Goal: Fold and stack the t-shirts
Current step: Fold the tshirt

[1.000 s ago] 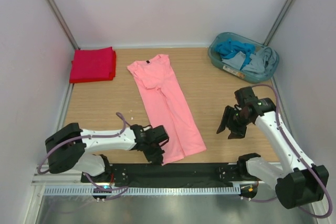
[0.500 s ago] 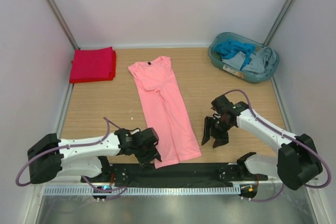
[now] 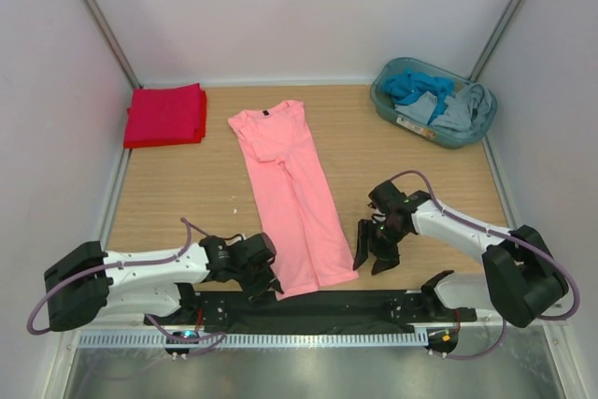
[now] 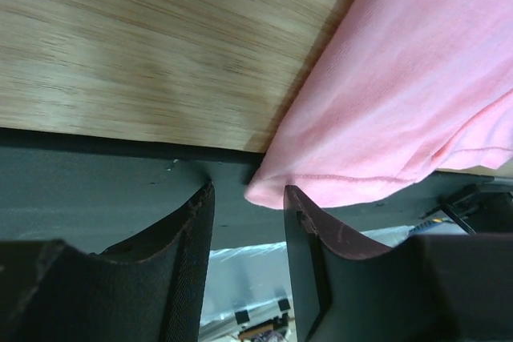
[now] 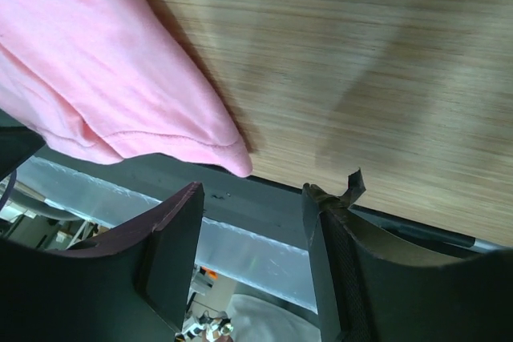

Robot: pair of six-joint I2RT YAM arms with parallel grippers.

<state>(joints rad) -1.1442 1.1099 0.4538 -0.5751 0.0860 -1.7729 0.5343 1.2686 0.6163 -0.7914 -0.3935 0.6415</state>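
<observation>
At the bottom of the overhead view a black strip (image 3: 346,306) runs along the near edge of the wooden table (image 3: 187,184), with both arms reaching low over it. The left gripper (image 3: 264,279) sits lower centre-left, its two fingers parted to a moderate gap with nothing between them. In its wrist view the rounded hem corner of the salmon-pink t-shirt (image 4: 401,102) lies just beyond the fingertips, overhanging the dark strip. The right gripper (image 3: 372,254) is lower centre-right and also spread with nothing in it. Its own camera shows the shirt's other hem corner just ahead of its left finger, with bare wood ahead of the right one. The pink t-shirt lies flat in the middle of the frame as a long narrow band, slanting from the near edge up and left to its neckline, where a small dark label (image 3: 263,113) shows. Farther back, in the upper left, the red t-shirt (image 3: 166,115) rests folded into a neat square. In the upper right stands a teal basket (image 3: 377,98) holding crumpled blue and grey cloth (image 3: 439,100).
</observation>
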